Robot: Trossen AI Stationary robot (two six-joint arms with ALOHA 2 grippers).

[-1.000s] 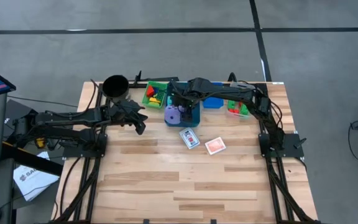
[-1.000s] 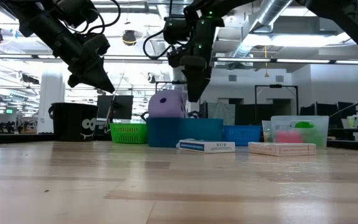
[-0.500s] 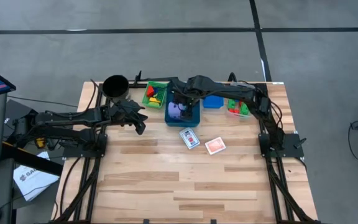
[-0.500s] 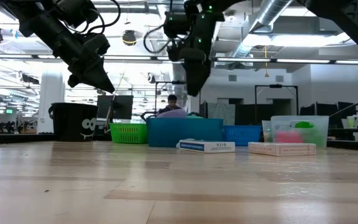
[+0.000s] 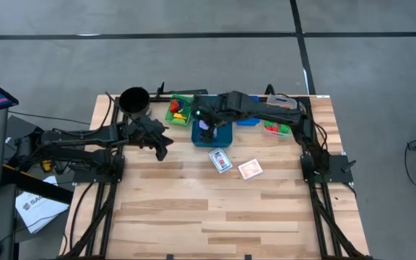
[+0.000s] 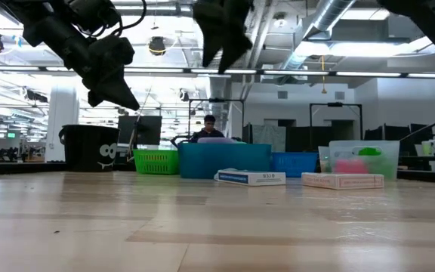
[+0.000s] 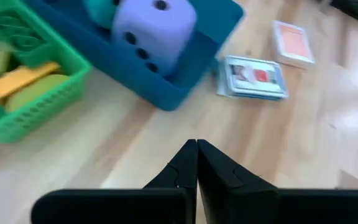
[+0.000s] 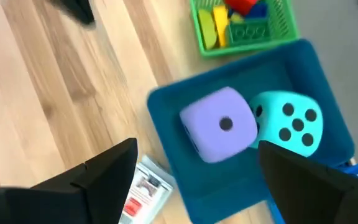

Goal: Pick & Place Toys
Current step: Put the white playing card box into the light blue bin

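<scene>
The black cup [image 5: 133, 100] stands at the table's far left corner. The left gripper [image 5: 161, 147] hovers above the table, just in front of the green bin [image 5: 180, 108], its fingers [image 7: 188, 163] pressed together and holding nothing. The green bin contains red, yellow and green bricks [image 8: 236, 21]. Beside it, the blue bin [image 8: 185, 102] holds the purple die [image 8: 218, 123] and the cyan die [image 8: 288, 121], side by side and touching. The right gripper [image 5: 202, 118] hangs above this bin, jaws spread wide and empty. Two card packs [image 5: 220, 159] [image 5: 250, 169] lie flat on the table in front of the blue bin. A clear bin [image 6: 364, 158] sits at the far right.
</scene>
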